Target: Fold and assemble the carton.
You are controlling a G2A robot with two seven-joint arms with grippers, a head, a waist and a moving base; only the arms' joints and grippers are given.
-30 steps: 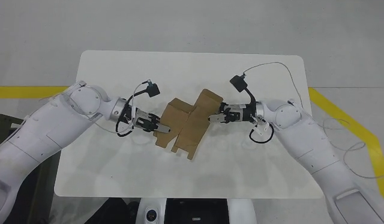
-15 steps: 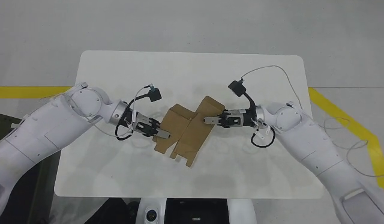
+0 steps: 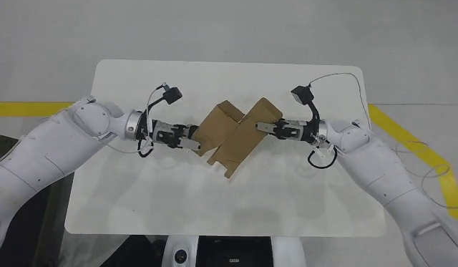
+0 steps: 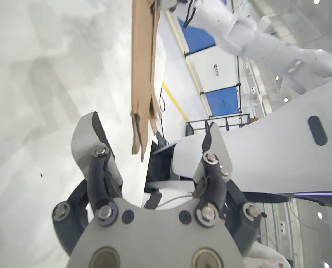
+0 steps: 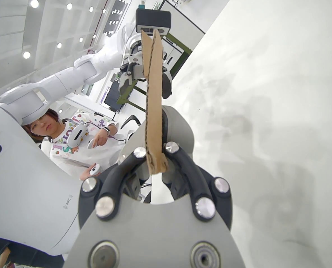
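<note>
The flattened brown carton (image 3: 236, 131) hangs tilted above the middle of the white table. My right gripper (image 3: 266, 127) is shut on its right corner. In the right wrist view the cardboard (image 5: 153, 98) runs edge-on out of my right gripper (image 5: 157, 118), clamped between the fingers (image 5: 180, 126). My left gripper (image 3: 192, 137) is at the carton's left corner. In the left wrist view my left gripper (image 4: 152, 125) stands open, and the carton's edge (image 4: 142, 71) reaches down between the spread fingertips (image 4: 97, 129) without touching them.
The white table (image 3: 300, 195) has bare surface on all sides of the carton. A thin cable (image 3: 336, 77) loops above the right arm near the table's far right corner. Yellow floor tape (image 3: 28, 109) runs beside both table ends.
The carton has moved toward the far side, tilting more steeply. Both grippers have shifted away from the table's front edge with it, the right one also outward.
</note>
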